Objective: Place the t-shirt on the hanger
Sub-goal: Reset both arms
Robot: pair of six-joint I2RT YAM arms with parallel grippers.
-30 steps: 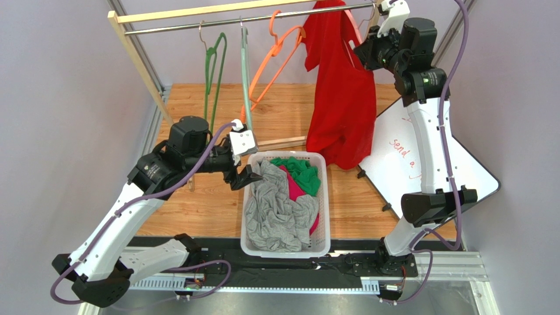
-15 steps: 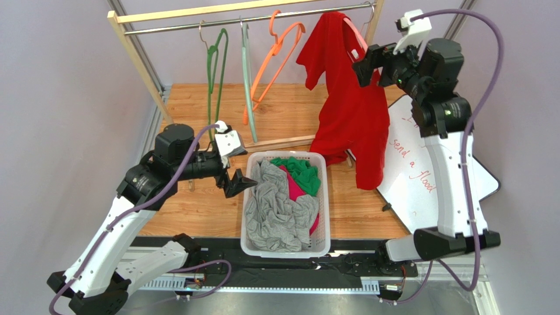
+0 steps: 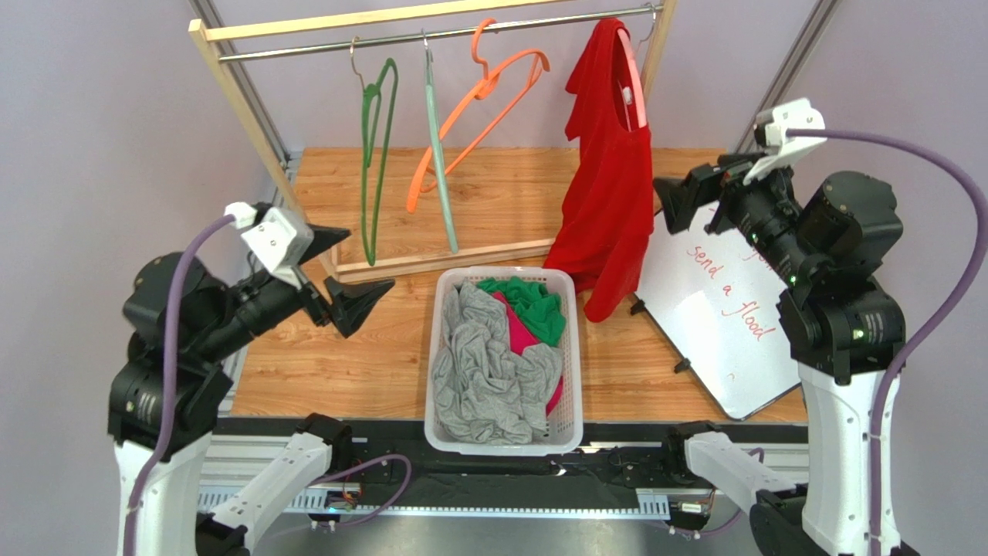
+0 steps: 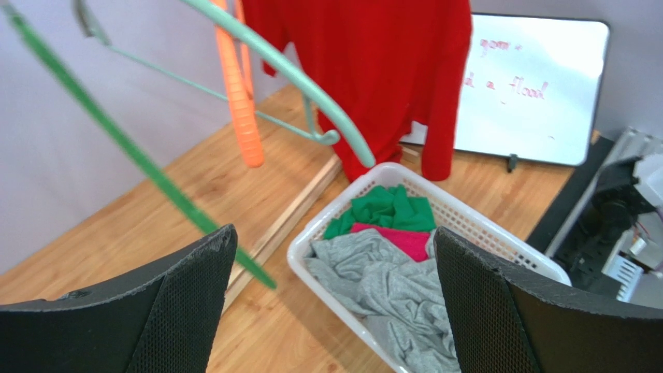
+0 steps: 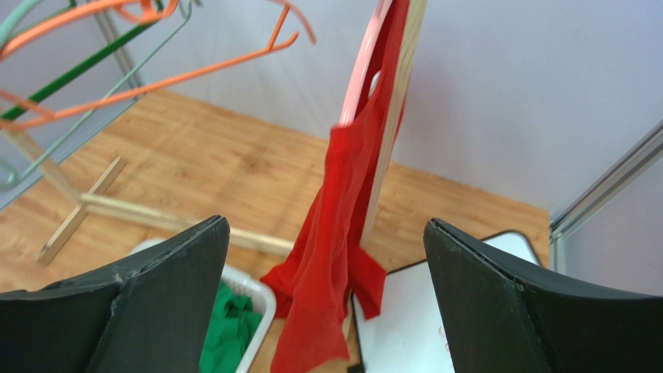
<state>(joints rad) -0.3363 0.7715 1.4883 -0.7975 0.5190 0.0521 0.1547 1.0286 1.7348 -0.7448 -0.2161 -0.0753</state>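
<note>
we're looking down on the counter (image 3: 348, 359) and the red t-shirt (image 3: 609, 174) hangs off the pale pink hanger (image 3: 630, 70), up at 1 o'clock from the basket. the hanger sits at the right end of the metal rail (image 3: 348, 44). its pink arm shows at the shirt's neck, and from the right wrist we see the same pink edge above the cloth. the shirt drapes long and narrow, and its lowest corner ends just beside the basket's 2 o'clock corner. we cannot tell whether it touches.

now the white basket (image 3: 431, 382) in the middle of the counter. a grey garment (image 3: 493, 371) fills most of it, heaped from 6 o'clock up to 11. a green garment (image 3: 534, 304) is bunched at the 1 o'clock corner. a pink garment (image 3: 520, 330) peeks out between the two.

the left jaws are out at 9 o'clock of the basket, spread wide, nothing between them. the right jaws are at 3 o'clock of the t-shirt, clear of the cloth, gaping wide and empty.

along the rail toward 11 o'clock hang the orange hanger (image 3: 487, 104), the mint-green hanger (image 3: 438, 151) and the dark green hanger (image 3: 373, 151), all bare. a whiteboard (image 3: 725, 313) with red writing lies at 3 o'clock of the basket.
</note>
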